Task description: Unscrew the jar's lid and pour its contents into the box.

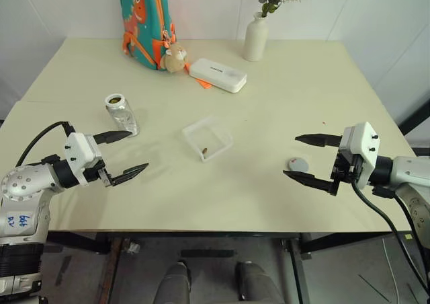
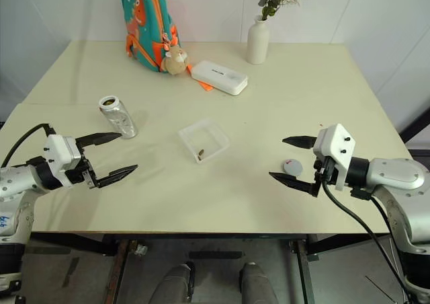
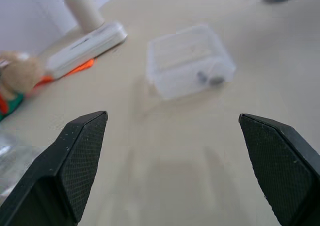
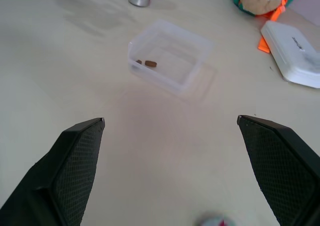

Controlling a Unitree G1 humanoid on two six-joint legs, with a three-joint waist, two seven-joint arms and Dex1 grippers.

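Even, bright, diffuse indoor light; no hard glare on the pale table (image 1: 269, 183). Shadows are soft and faint: a weak one beside the jar (image 1: 121, 113), another under the box (image 1: 207, 138). Head views are sharp across the table, with slight bowing toward the edges. Left wrist view is soft overall: the box and the white case (image 3: 85, 48) are blurred, while the near fingers (image 3: 75, 161) are crisp. Right wrist view is sharper; the lid (image 4: 216, 221) is blurred.
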